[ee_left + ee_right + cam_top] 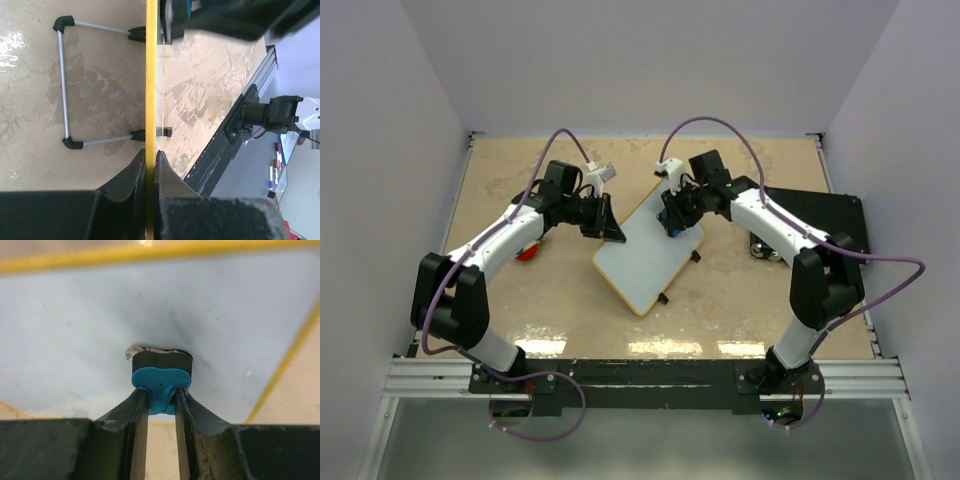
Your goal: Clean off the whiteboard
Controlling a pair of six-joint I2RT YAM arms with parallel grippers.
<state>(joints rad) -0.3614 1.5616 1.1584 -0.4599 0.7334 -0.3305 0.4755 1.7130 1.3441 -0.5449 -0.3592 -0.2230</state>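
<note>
The whiteboard [645, 265], white with a thin yellow frame, lies at an angle in the middle of the table, and its surface looks wiped. My left gripper [610, 230] is shut on the board's left edge. In the left wrist view the yellow frame [151, 75] runs straight between the pinching jaws of that gripper [151, 156]. My right gripper [675, 222] is shut on a blue eraser [161, 379]. The eraser's dark felt pad presses on the whiteboard [90, 315] near its far corner.
A black rectangular case [825, 215] lies at the right, with small silvery items [765, 250] beside it. A red object [527, 252] sits under my left arm. A grey wire stand [64, 85] juts from the board's back. White walls enclose the table.
</note>
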